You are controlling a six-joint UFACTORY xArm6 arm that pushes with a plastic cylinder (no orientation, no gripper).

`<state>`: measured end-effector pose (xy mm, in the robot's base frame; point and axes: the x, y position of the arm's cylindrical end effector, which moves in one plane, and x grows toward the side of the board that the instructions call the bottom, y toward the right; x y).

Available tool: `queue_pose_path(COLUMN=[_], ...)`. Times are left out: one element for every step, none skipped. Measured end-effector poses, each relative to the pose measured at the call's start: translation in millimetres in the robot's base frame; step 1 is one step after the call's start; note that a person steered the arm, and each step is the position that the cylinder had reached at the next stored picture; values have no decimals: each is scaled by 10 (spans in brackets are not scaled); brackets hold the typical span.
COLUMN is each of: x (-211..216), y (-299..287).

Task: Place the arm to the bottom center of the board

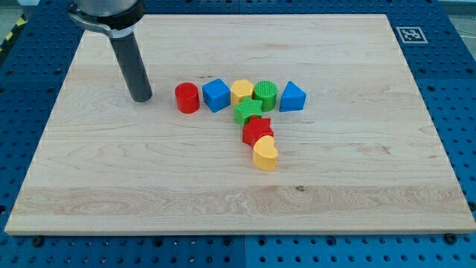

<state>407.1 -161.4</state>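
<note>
My tip [140, 97] rests on the wooden board [111, 186] in its upper left part, just left of the red cylinder [187, 97]. A row runs rightward from there: blue cube [216, 94], yellow block [242, 91], green cylinder [265, 95], blue triangular block [292, 97]. Below the row sit a green star [248, 112], a red star [257, 132] and a yellow heart [265, 155], in a line toward the view's bottom. The tip touches no block.
The board lies on a blue perforated table [446, 89]. A black-and-white marker tag [410, 33] sits at the board's top right corner. The arm's dark body [104, 11] hangs over the board's top left.
</note>
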Motion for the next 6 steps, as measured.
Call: queue_pose_path(x=[74,215,307,442,556,625], y=[-127,-163,-165,-165,-104,148])
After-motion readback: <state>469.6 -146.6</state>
